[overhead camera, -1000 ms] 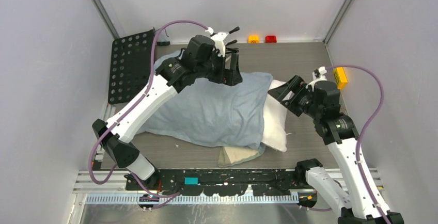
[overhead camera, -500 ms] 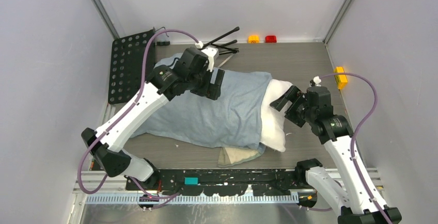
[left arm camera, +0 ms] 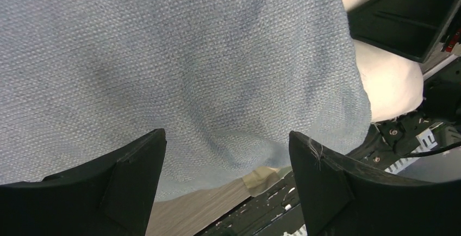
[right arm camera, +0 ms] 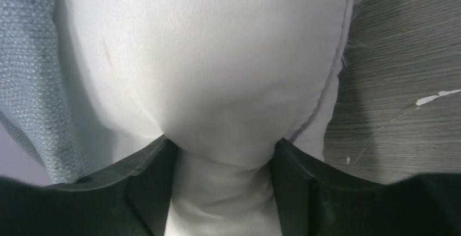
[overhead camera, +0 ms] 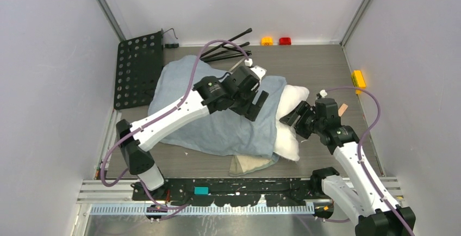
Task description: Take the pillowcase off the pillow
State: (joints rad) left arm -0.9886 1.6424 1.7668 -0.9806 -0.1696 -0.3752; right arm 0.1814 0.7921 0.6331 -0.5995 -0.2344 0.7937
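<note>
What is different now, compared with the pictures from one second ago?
The left gripper moved nearer from the far edge of the pillowcase. It now hangs open over the cloth, close to its open end. The right gripper moved nearer along the bare end of the pillow and pinches it. Pillowcase and pillow lie about as before.
</note>
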